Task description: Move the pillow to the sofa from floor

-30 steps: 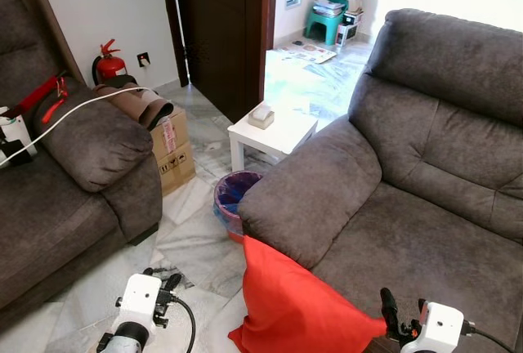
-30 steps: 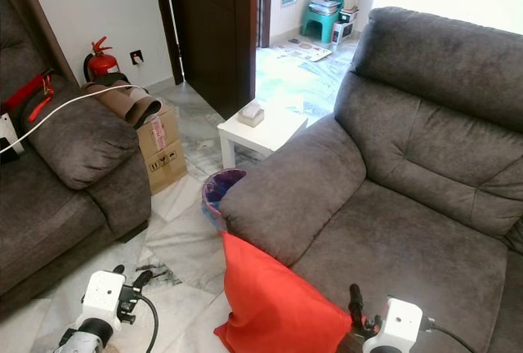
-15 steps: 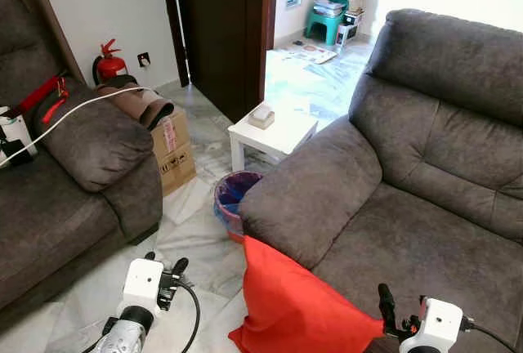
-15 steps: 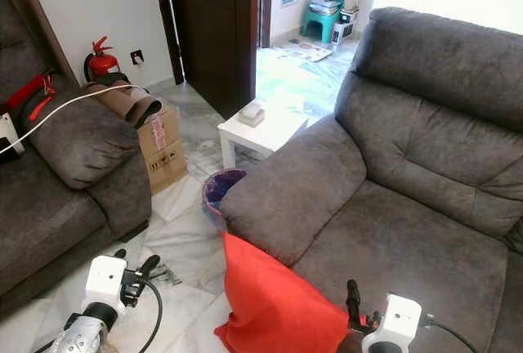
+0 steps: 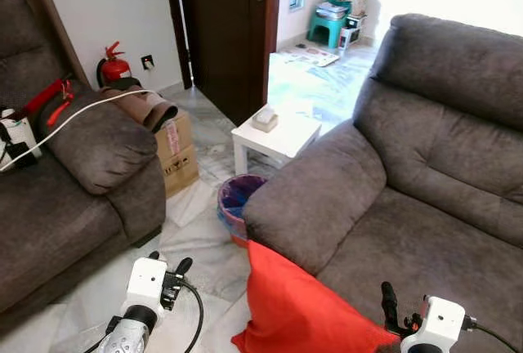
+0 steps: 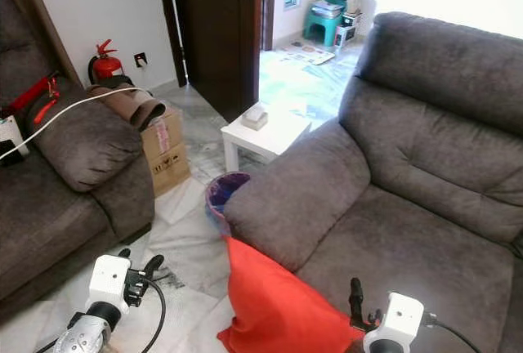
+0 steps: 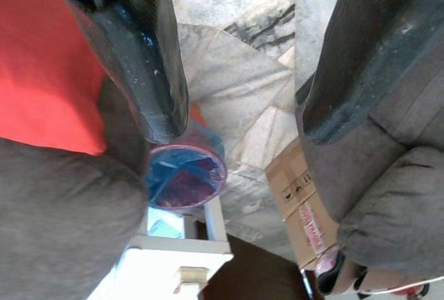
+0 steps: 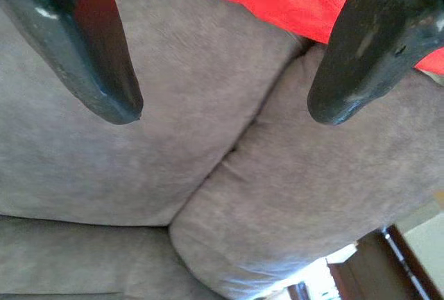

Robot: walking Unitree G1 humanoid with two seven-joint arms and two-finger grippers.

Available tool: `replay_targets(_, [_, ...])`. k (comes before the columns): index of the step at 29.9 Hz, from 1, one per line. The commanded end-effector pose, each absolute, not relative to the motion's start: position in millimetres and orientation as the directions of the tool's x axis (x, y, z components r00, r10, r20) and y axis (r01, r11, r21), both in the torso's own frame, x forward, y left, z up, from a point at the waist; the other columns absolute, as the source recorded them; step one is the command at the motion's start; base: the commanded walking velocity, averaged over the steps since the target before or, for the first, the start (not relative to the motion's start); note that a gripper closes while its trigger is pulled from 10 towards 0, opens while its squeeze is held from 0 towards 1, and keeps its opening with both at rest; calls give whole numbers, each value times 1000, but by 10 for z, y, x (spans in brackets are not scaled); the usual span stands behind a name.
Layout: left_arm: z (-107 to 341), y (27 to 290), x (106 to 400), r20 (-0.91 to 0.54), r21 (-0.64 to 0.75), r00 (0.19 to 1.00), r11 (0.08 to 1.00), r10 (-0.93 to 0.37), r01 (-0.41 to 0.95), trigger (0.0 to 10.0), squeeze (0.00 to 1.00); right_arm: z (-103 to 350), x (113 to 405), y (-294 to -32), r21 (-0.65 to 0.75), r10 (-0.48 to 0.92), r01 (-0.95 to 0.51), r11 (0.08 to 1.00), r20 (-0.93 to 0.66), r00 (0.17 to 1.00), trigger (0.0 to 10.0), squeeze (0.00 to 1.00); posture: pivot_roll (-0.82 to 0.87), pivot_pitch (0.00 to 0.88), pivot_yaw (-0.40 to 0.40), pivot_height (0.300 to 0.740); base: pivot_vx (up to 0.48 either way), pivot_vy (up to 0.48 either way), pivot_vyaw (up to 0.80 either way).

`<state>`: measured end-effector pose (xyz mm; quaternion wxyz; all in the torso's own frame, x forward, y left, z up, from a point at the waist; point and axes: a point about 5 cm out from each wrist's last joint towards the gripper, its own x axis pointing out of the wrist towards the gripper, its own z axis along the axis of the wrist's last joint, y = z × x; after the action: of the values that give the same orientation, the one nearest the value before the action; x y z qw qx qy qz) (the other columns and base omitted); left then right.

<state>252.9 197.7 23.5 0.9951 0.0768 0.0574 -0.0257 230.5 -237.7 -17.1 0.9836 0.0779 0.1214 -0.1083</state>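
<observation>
A pale marble-tiled floor is seen between two grey plush sofas. The red fabric pillow is propped on it against the right-hand sofa. The left gripper and right gripper are spread open, holding nothing.

A pale marble floor ran between two dark grey couches. A small white side table stood by a dark wooden door, with a cardboard box and a red fire extinguisher along the white wall. Daylight flooded the far room.
</observation>
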Motion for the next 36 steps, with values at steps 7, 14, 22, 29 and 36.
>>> replay_targets(7, [205,1957,2507,-140,109,987,990,-76,91,10000,0,-133,2398,-2325,137,-195,234,963,-251,948,10000,0,18,62,17,740,117,0,0])
replay_targets(14, [169,1906,2470,-166,75,979,989,-115,128,10000,0,-115,2447,-2354,132,-213,255,958,-266,940,10000,0,25,68,12,740,0,0,0])
replay_targets(22, [189,1945,2473,-158,96,982,988,-102,118,10000,0,-98,2466,-2361,125,-213,252,960,-261,942,10000,0,24,71,10,740,0,0,0])
replay_targets(29, [266,1992,2513,-122,125,990,988,-77,92,10000,0,-167,2432,-2366,97,-225,270,958,-325,918,10000,0,23,74,11,736,0,0,0])
replay_targets(36, [265,2000,2518,-125,132,989,987,-77,93,10000,0,-173,2424,-2335,101,-215,259,961,-319,923,10000,0,25,74,12,704,0,0,0])
